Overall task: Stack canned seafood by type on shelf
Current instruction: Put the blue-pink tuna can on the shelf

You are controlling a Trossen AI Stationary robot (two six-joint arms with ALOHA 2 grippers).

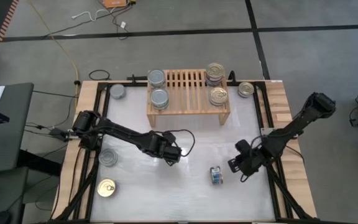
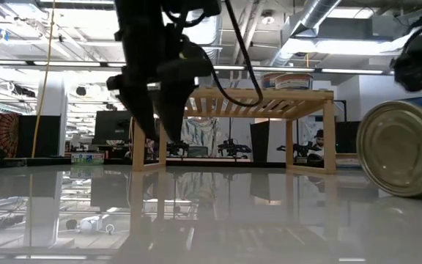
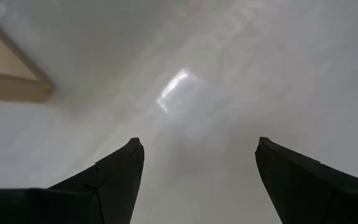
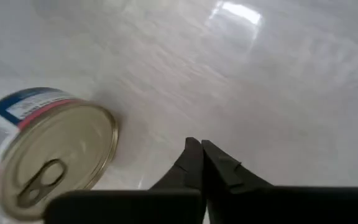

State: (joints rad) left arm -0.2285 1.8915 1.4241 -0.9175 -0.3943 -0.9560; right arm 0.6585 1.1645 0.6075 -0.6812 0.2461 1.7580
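Light-wood shelf [image 1: 188,93] carries silver-topped tins stacked at one end and gold-topped ones at the other, sorted by type. Left gripper [image 1: 174,155] hangs over bare table, fingers spread and empty. Right gripper [image 1: 240,168], fingers pressed together, sits just beside a tipped gold-top tin [image 4: 45,149], probably to right it.

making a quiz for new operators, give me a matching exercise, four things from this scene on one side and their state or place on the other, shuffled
Things:
1. left gripper
2. right gripper
3. can on its side
4. shelf

States or places:
A. holds cans at both ends
B. shut, empty
C. open, empty
D. on the table beside the right gripper

Pairs: 1-C, 2-B, 3-D, 4-A
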